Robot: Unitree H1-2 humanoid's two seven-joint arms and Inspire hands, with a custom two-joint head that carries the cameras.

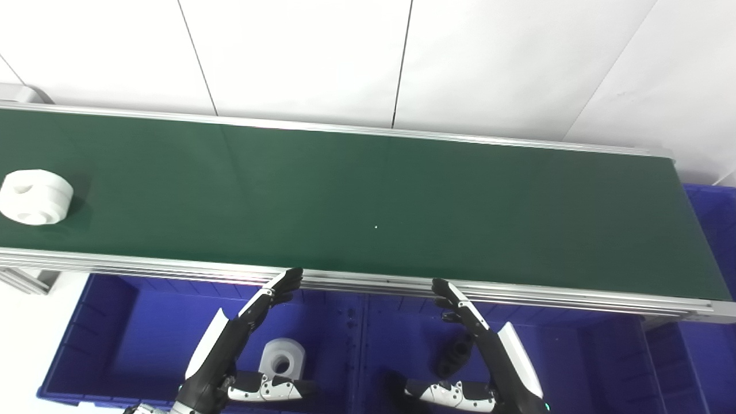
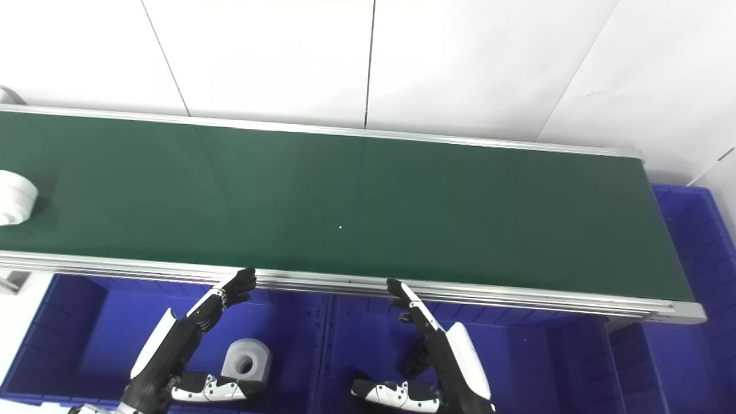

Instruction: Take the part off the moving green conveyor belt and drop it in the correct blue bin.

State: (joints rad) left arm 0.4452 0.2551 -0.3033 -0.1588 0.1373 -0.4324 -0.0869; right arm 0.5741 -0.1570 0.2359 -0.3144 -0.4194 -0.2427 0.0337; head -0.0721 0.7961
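A white, rounded plastic part with holes in its face lay at the far left end of the long green conveyor belt, near the belt's front rail. Both arms came up from below the belt. The left robot hand was open and empty, fingers spread and stretched toward the aluminium rail, thumb held apart. The right robot hand mirrored it, likewise open and holding nothing. Under them sat two blue plastic bins side by side. The left blue bin held a white cylindrical part with a centre hole, just beside the left robot hand. The right blue bin held a small black part, partly hidden behind the right robot hand.
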